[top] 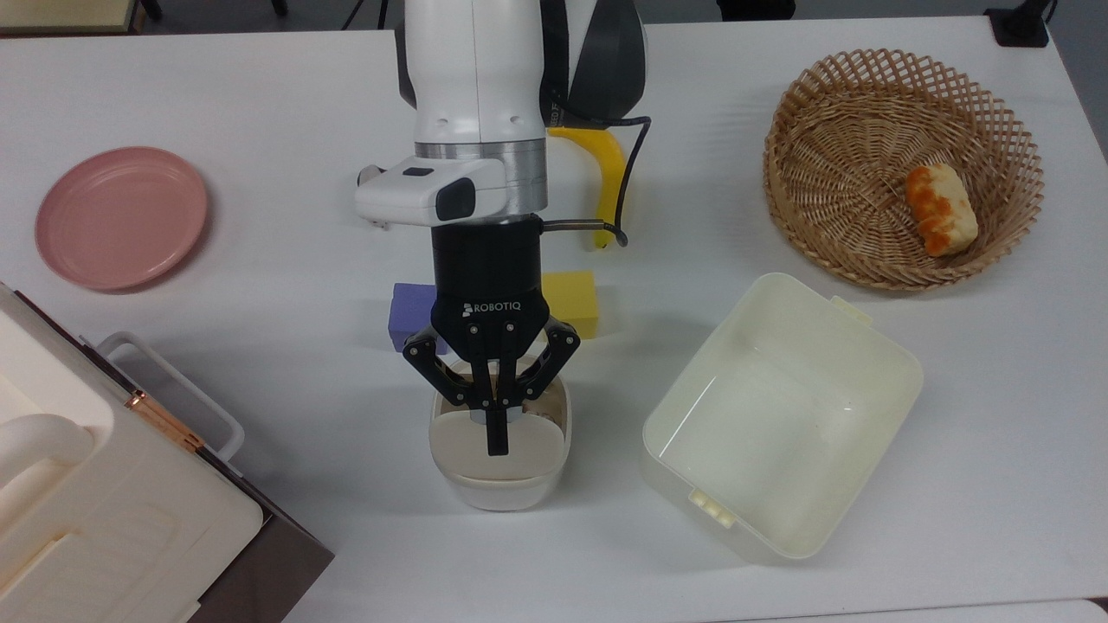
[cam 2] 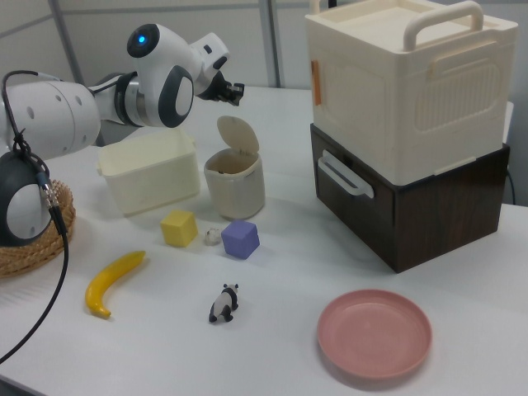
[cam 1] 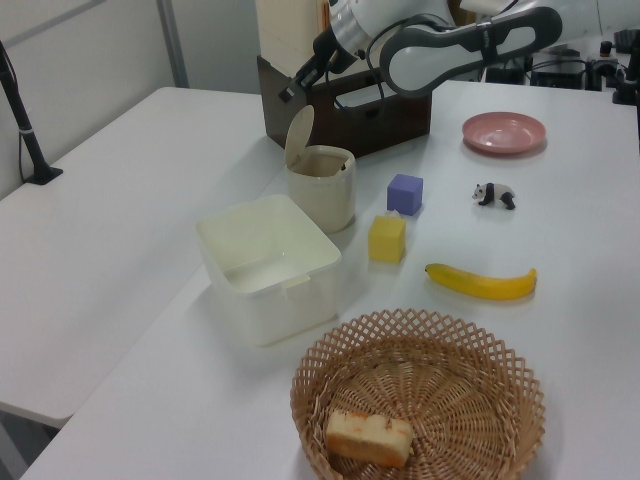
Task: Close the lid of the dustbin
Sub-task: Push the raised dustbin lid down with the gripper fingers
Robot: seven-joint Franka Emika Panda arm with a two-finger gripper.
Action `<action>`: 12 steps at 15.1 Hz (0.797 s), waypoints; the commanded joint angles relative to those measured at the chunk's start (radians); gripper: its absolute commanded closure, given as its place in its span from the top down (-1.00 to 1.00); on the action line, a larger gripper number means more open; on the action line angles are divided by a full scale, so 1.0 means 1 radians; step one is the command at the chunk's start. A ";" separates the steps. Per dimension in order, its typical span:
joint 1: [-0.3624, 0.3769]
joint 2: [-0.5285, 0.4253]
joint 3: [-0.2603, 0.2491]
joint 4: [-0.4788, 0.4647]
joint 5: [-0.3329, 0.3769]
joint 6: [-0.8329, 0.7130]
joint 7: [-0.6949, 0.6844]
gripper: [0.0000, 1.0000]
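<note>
The dustbin (top: 499,489) is a small off-white bin on the white table, in front of the two cubes. Its beige lid (top: 519,457) stands upright on its hinge, leaving the bin open; the lid (cam 1: 298,135) leans slightly outward in the left view. My gripper (top: 495,439) hangs over the bin's opening with its black fingers shut together and nothing held. In the left view my gripper (cam 1: 288,92) is just above the lid's top edge, with a small gap. The right view has my gripper (cam 2: 237,89) above the lid (cam 2: 238,134) and the dustbin (cam 2: 235,188).
A purple cube (top: 411,313) and a yellow cube (top: 573,298) sit just behind the bin, with a banana (top: 608,160) farther back. A cream tub (top: 779,415) lies at the top view's right. Wicker basket (top: 831,121), pink plate (top: 121,216) and a large appliance (top: 104,502) ring the area.
</note>
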 commanded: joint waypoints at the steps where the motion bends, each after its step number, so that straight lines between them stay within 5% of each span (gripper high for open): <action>1: 0.005 -0.010 -0.008 -0.001 -0.026 -0.118 -0.017 -1.00; 12: 0.014 -0.031 -0.002 -0.039 -0.069 -0.440 -0.007 -1.00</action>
